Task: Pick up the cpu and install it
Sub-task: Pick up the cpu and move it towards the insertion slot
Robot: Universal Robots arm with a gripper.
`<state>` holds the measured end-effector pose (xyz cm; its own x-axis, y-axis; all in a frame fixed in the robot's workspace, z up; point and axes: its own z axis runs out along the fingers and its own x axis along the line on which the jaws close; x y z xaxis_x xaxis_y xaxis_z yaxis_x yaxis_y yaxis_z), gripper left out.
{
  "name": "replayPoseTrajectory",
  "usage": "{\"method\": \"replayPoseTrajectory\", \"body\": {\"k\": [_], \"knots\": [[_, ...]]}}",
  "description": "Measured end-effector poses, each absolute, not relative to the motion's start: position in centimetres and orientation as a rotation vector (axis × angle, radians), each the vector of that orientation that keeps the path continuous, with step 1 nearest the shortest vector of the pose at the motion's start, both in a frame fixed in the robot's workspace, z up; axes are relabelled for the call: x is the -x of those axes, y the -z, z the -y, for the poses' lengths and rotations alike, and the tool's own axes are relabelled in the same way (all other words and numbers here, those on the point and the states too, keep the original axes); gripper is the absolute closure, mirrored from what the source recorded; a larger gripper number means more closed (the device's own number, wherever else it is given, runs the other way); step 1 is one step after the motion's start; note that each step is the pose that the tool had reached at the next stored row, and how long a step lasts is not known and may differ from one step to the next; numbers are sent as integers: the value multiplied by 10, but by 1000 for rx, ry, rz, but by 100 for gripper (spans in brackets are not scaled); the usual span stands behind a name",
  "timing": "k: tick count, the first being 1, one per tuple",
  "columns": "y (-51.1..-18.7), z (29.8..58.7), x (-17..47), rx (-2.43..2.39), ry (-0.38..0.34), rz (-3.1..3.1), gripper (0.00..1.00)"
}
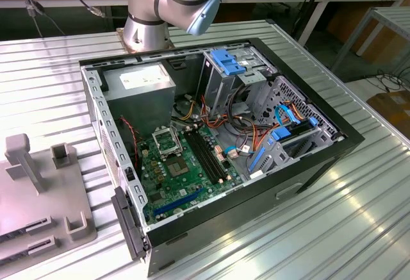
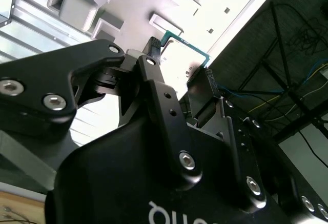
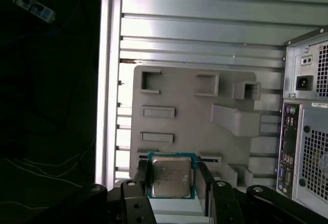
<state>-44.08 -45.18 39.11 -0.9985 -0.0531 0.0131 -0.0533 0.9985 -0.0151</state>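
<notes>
exterior view: the socket (image 1: 168, 142) sits inside the case (image 1: 320, 164). second wrist view: my gripper (image 2: 179, 59) has its jaws closed on the cpu (image 2: 180, 49), by opposite edges. first wrist view: cpu (image 3: 171, 175) over the grey tray (image 3: 184, 96); i'd keep it level, squeeze lightly.

A black metal computer case (image 1: 349, 140) lies open on its side on a ribbed silver table (image 1: 359, 229). Inside, a green motherboard (image 1: 168, 181) carries a square metal-framed socket (image 1: 166, 143), beside a grey power supply box (image 1: 141, 85). A grey plastic fixture plate (image 1: 25, 203) sits at the exterior view's left. The silver robot arm base (image 1: 150, 27) stands behind the case.
</notes>
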Motion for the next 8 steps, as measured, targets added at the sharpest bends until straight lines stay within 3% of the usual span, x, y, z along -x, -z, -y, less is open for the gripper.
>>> {"method": "replayPoseTrajectory", "body": {"k": [8], "knots": [[-391,452,435,-83,-24,3128,53]]}}
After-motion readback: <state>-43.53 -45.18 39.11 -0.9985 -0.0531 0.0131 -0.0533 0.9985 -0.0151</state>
